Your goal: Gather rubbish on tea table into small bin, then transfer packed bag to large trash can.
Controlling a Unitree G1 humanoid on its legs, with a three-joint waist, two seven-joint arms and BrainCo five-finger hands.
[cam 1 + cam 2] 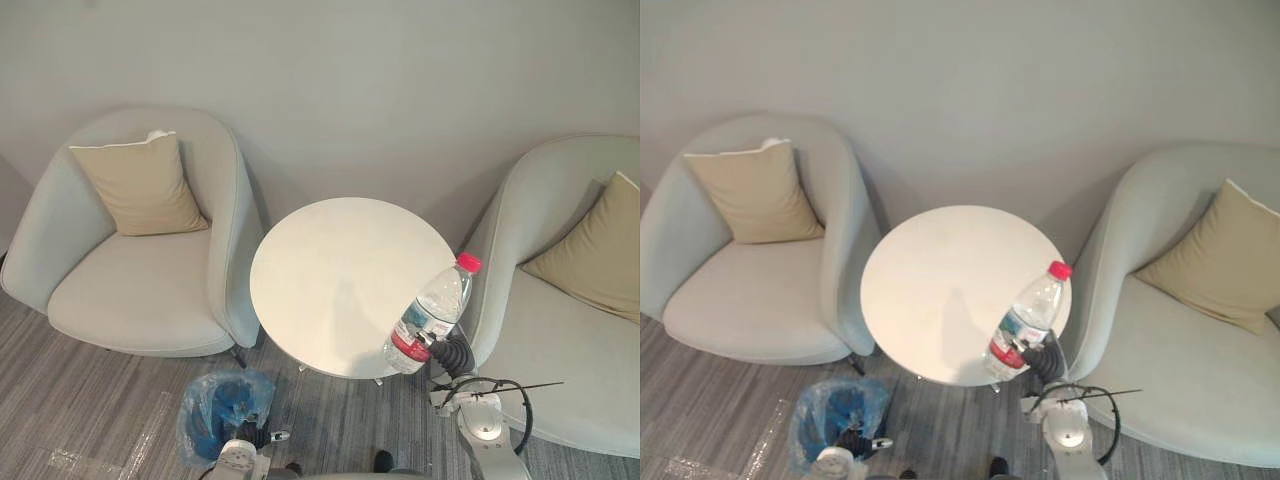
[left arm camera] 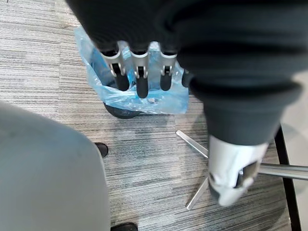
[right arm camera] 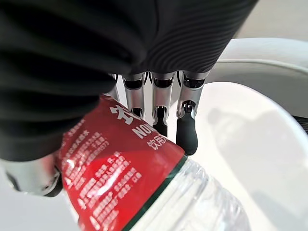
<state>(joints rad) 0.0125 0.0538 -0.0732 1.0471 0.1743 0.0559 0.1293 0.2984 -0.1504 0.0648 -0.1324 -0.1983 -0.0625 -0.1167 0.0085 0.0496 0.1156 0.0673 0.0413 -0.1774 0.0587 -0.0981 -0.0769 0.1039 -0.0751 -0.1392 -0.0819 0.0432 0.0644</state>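
The left armchair (image 1: 130, 290) with its beige cushion (image 1: 140, 185) stands at the far left and plays no part in the task.

The small bin (image 1: 215, 410), lined with a blue bag (image 2: 144, 103), stands on the floor near the left of the bench (image 1: 330, 280), just beside its metal legs. The left hand (image 2: 141, 77) hangs beside the bin, at its near right edge. Its fingers (image 2: 119, 79) are relaxed and point toward the bag without gripping anything.

The round white bench sits between the two chairs. The bottle (image 1: 432, 312), clear plastic with a red label and a pink cap, is at the bench's near right edge. It is tilted, with the cap toward the far right. Its base is held clear of the bench top.

The right hand (image 1: 452, 355) grips the lower part of the bottle. Its fingers (image 3: 186, 130) are curled round the red label.

The right armchair (image 1: 560, 350) with a second cushion (image 1: 590, 250) stands at the far right.

Progress, as judged:
- The bottle is the one item of rubbish seen at the bench, and it is already grasped.
- The bottle is well apart from the small bin and is not yet deposited.
- Outstanding steps are the carry leftward to the bin, the release, the packing of the bag and the transfer to the large trash can.
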